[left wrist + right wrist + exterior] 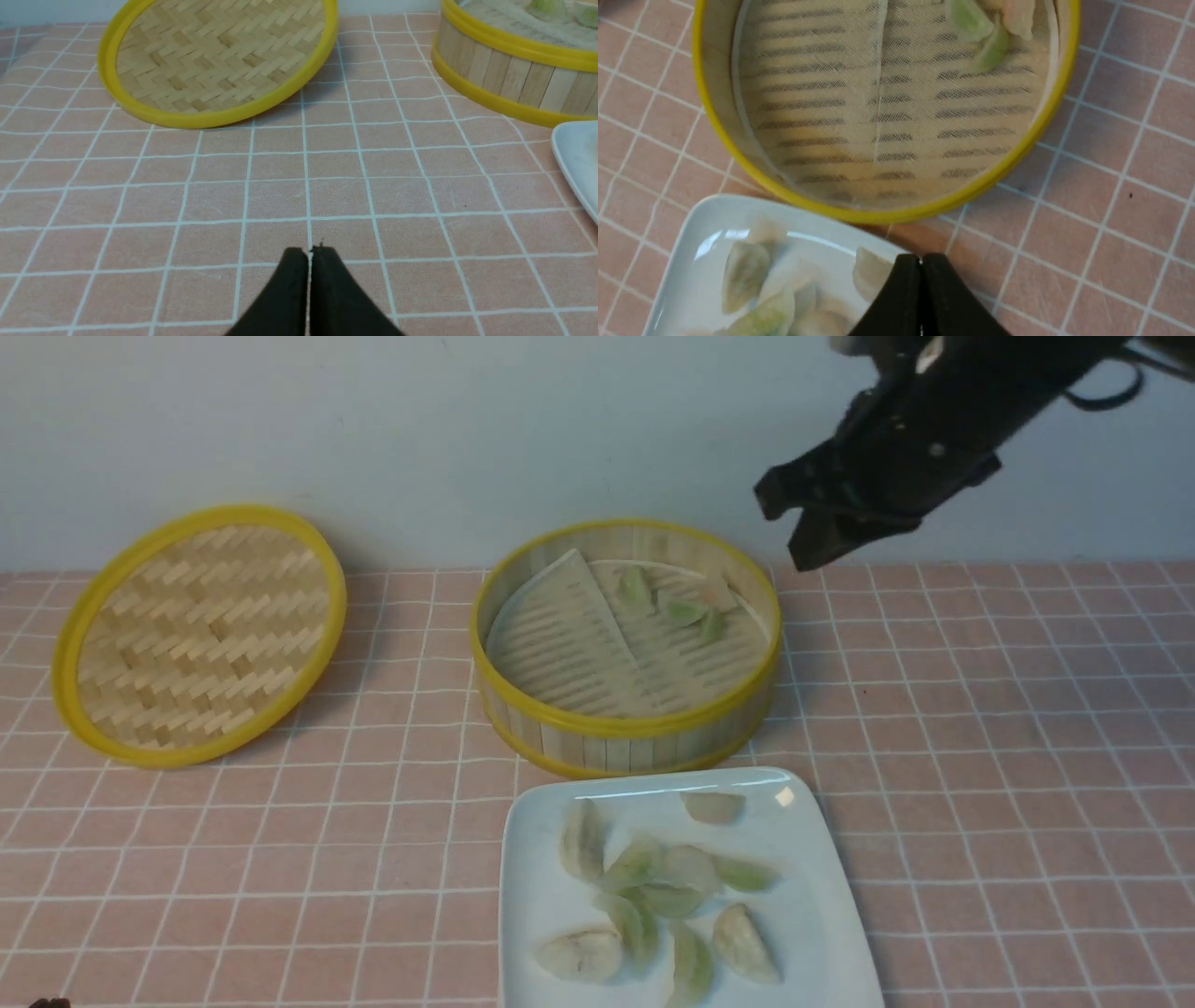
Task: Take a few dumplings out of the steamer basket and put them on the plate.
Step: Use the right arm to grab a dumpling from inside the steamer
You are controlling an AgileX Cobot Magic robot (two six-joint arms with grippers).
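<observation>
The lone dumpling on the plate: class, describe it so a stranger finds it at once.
Find the white plate in front of the steamer basket. By the plate's edge nearest the basket lies one whitish dumpling. The other dumplings cluster nearer the camera; this one touches none.
</observation>
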